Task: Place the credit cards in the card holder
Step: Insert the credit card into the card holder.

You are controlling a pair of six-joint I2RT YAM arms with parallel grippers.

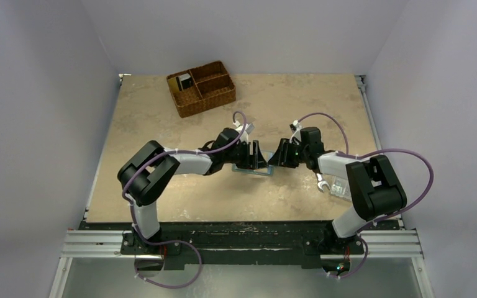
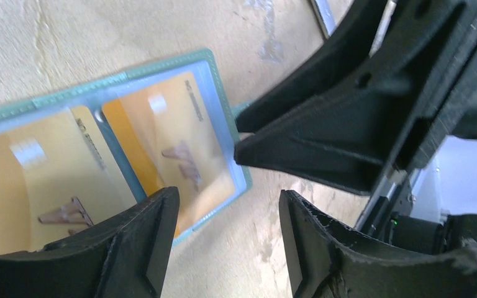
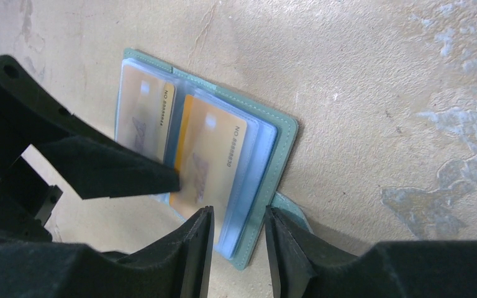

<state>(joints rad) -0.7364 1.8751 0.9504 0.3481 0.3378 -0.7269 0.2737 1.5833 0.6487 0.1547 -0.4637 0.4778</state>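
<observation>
The card holder [image 1: 252, 169] lies open on the table, teal-edged [image 3: 282, 152] with clear sleeves [image 2: 218, 87]. Two yellowish credit cards sit in its sleeves, one on the left page [image 3: 143, 118] and one on the right page [image 3: 214, 149]; both also show in the left wrist view [image 2: 180, 136] [image 2: 25, 180]. My left gripper [image 2: 230, 230] is open, one finger over the holder's edge, the other over bare table. That finger [image 3: 118, 167] hovers over the holder's edge. My right gripper [image 3: 239, 239] is open, its jaws straddling the holder's near corner. Both grippers [image 1: 261, 159] [image 1: 273, 159] meet tip to tip.
A brown wicker basket [image 1: 200, 87] with three compartments stands at the back, a small dark and white item [image 1: 184, 81] in one. A clear plastic box [image 1: 341, 189] and a silver wrench [image 1: 320, 183] lie by the right arm.
</observation>
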